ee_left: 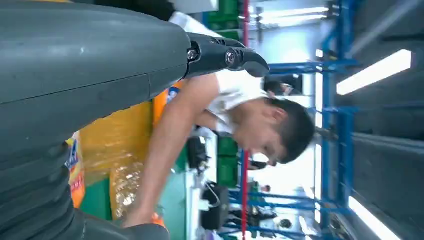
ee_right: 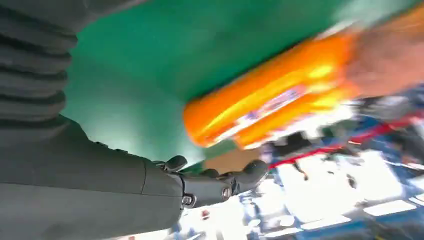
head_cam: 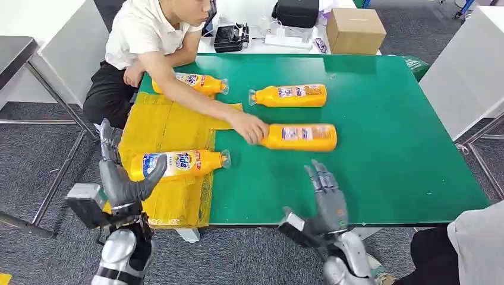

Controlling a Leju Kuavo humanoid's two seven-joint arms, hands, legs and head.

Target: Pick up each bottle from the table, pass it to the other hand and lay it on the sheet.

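Head view: between bottles, both hands empty.

Nearest, the left hand (head_cam: 122,178) hangs spread beside the bottle on the sheet (head_cam: 178,164); the right hand (head_cam: 324,199) hovers spread over the green surface (head_cam: 386,148). Beyond, a person's hand (head_cam: 249,127) touches the next bottle (head_cam: 300,137), seemingly the right hand's next pick. Farther bottles (head_cam: 289,95) wait. Right wrist view shows that bottle (ee_right: 265,105) close, blurred.

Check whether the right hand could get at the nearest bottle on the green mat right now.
Probably not yet: the right hand is open just short of the bottle, but a person's hand rests on its cap end.
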